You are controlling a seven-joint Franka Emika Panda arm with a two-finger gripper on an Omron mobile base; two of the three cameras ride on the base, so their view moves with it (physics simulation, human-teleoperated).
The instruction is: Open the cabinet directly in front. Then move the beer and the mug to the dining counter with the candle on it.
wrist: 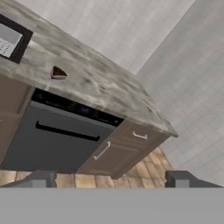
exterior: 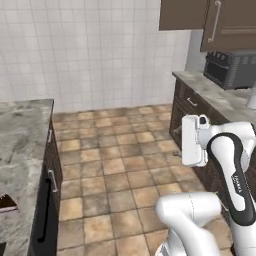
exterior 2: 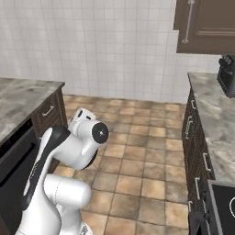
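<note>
The cabinet (exterior: 231,25) hangs high at the right, dark brown with a long silver bar handle (exterior: 216,20); from the other side the cabinet (exterior 2: 209,23) looks shut. My gripper (wrist: 109,180) is open with nothing between its fingertips (wrist: 41,179). It points across the floor at the left stone counter (wrist: 100,92). My white hand (exterior: 194,140) is held low over the tiled floor, well below and left of the cabinet. The beer, the mug and the candle are out of view, and I cannot tell which counter is the dining counter.
A dark toaster oven (exterior: 230,67) stands on the right counter (exterior: 220,97) under the cabinet. The left counter (exterior: 22,145) carries a small brown wedge (wrist: 58,72) and has a black dishwasher front (wrist: 57,140) below. Tiled floor (exterior: 115,160) lies open between the counters.
</note>
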